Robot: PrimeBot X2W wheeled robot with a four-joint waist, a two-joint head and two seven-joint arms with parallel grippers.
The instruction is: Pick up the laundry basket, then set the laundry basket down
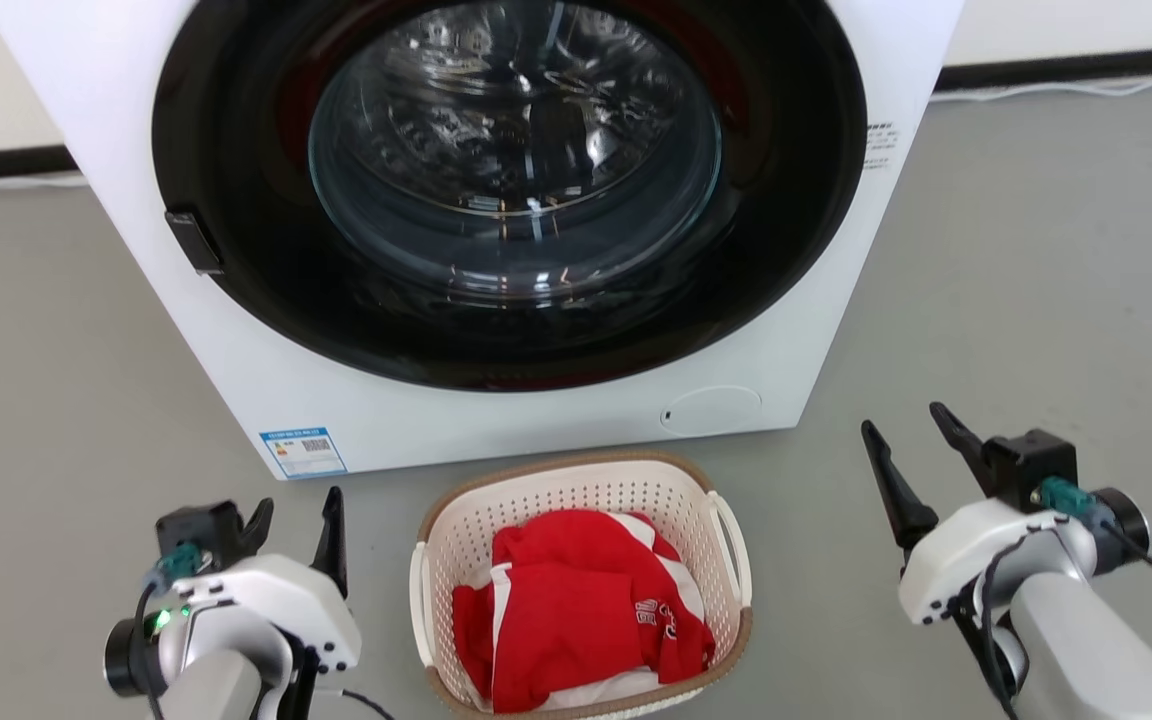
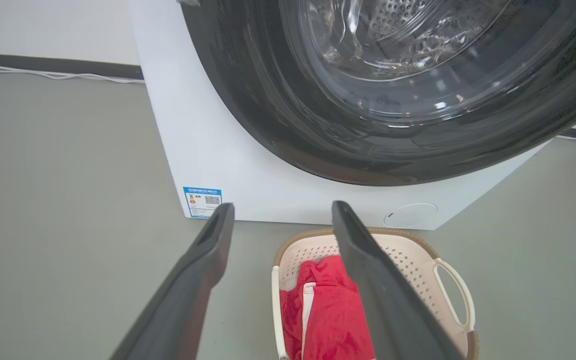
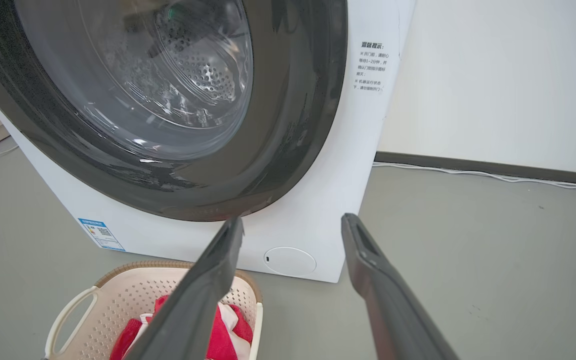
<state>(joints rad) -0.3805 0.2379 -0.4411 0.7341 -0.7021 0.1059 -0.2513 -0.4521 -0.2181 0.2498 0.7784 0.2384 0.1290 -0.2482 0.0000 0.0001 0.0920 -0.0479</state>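
Left claw (image 1: pixel 301 500) is hanging with its jaws spread wide and gripping nothing, off to the left of the laundry basket (image 1: pixel 576 492). Right claw (image 1: pixel 901 418) is hanging just as wide and just as empty on the other side, a little further out. Neither is touching the basket. The basket is sitting on the grey floor (image 1: pixel 1036 300), just in front of the washing machine (image 1: pixel 536 425) and between the two claws, with a crumpled red and white garment (image 1: pixel 576 610) lying inside it.

It is looking like a light load: thin perforated plastic walls and one soft piece of clothing, so weight is probably not going to be the difficulty. The walls are likely to be flexing under any squeeze, and smooth plastic is apt to be slipping between narrow fingers. The left handle (image 1: pixel 419 600) and the right handle (image 1: pixel 736 550) are looking like the stiffest parts. Taking one handle in each claw is seeming the soundest hold, keeping the basket level so the garment is not sliding out.
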